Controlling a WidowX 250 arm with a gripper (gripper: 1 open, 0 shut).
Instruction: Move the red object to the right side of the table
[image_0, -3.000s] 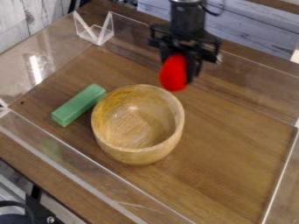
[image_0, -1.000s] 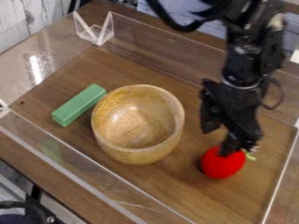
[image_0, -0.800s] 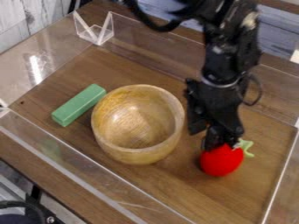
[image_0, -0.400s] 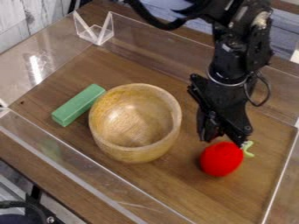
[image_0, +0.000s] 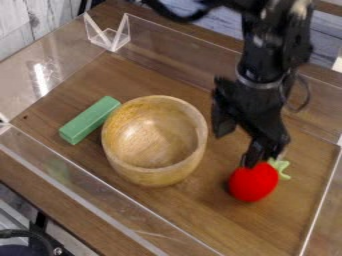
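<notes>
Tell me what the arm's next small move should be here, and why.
Probably lift straight up and pull away. The red object rests on the table to the right of the wooden bowl, and the gripper sits just above it with its jaws open, holding nothing. The placement looks finished, so clearing upward avoids nudging the fruit.

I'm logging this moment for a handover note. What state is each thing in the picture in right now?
red object: resting on the table to the right of the bowl, not held.
pincer: open, just above the red object.
wooden bowl: upright, empty.
green block: lying flat, left of the bowl.
table: bearing all three items.
clear stand: upright at the far-left corner.
</notes>
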